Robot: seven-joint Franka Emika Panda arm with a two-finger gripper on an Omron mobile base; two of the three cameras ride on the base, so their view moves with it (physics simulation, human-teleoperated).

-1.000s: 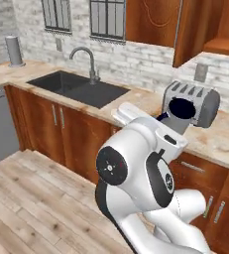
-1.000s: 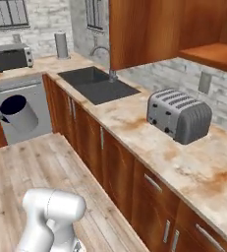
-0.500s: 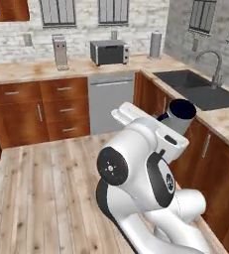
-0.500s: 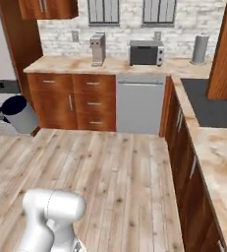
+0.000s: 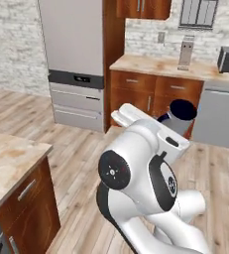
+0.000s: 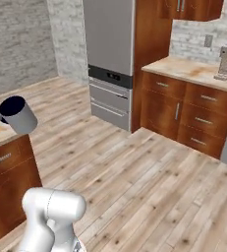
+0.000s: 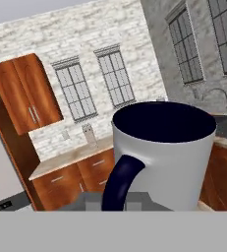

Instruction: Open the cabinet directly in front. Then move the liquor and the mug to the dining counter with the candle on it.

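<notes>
- The pincer [image 7: 116, 205] is clenched on the mug [image 7: 160, 153], gripping it at or beside its dark navy handle, which faces the hand camera. Its fingertips are hidden at the bottom of that view, so the exact hold cannot be made out.
- The mug is carried roughly upright, clear of any surface. In the left base view it sits just past the arm's white hand [image 5: 136, 173]; in the right base view it hangs at the left edge, above a beige marble-look surface [image 6: 2, 134] on a wooden base.
- Judged from this, the step in hand is carrying the mug across the kitchen toward the dining counter.
- Beyond lies open wooden floor [image 6: 134, 172], then a tall grey fridge [image 6: 110, 59] and a far worktop [image 6: 193, 71] on reddish drawers.
- Neither candle nor liquor can be made out here. The next move calls for finding the slab with the candle, bringing the mug level over a bare spot, lowering it, then letting go.
</notes>
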